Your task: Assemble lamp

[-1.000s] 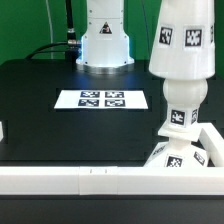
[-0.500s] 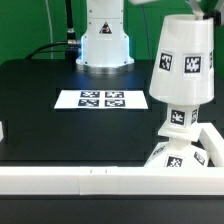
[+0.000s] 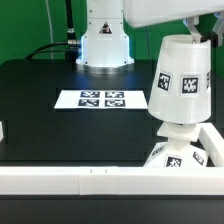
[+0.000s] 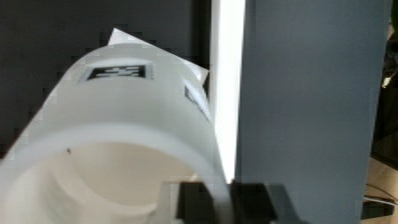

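At the left edge of the exterior view, a small white block (image 3: 3,130) sits on the dark table (image 3: 40,100). A long white border rail (image 3: 80,179) runs along the table's near edge. Toward the middle of the table lies the marker board (image 3: 101,99), flat, with the arm's white pedestal (image 3: 104,40) standing behind it at the far edge.

At the table's near corner on the exterior view's right, the shade (image 3: 181,82) hangs with its wide mouth downward, tilted slightly, over the bulb (image 3: 176,127), whose top it appears to cover. The bulb stands on the base (image 3: 172,155), which is tucked into the corner formed by the rails.

The arm (image 3: 165,12) reaches in from above the shade. In the wrist view the shade (image 4: 125,130) fills the left part of the frame, its open rim toward the camera, and the dark jaws at the frame's edge show. The jaws seem to pinch the shade's wall, though the contact itself is not clearly visible.
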`<state>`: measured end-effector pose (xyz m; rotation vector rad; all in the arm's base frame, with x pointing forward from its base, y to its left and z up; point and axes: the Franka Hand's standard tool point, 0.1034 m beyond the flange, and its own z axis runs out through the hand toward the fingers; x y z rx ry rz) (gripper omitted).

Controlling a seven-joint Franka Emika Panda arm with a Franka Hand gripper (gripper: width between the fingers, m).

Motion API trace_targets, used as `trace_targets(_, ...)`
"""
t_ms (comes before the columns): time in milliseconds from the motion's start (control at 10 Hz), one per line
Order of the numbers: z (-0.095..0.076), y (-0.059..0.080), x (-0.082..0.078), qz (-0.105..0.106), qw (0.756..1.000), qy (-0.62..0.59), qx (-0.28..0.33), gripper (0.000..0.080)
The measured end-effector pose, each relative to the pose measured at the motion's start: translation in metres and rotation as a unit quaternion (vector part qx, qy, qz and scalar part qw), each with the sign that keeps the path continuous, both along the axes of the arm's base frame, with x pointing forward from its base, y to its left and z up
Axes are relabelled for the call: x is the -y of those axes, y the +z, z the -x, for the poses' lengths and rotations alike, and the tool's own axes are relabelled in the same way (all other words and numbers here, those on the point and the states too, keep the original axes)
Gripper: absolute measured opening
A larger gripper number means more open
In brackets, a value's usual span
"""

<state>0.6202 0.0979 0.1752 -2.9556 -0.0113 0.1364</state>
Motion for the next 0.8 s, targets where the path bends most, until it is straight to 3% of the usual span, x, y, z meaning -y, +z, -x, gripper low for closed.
trace_targets(400,0.0006,-0.0118,0.0003,0.001,1.000,-0.001,-0.004,0.0044)
trace_targets(800,-0.0001,-0.0114,0.0035,0.001,1.000,-0.003,-0.003,0.0044)
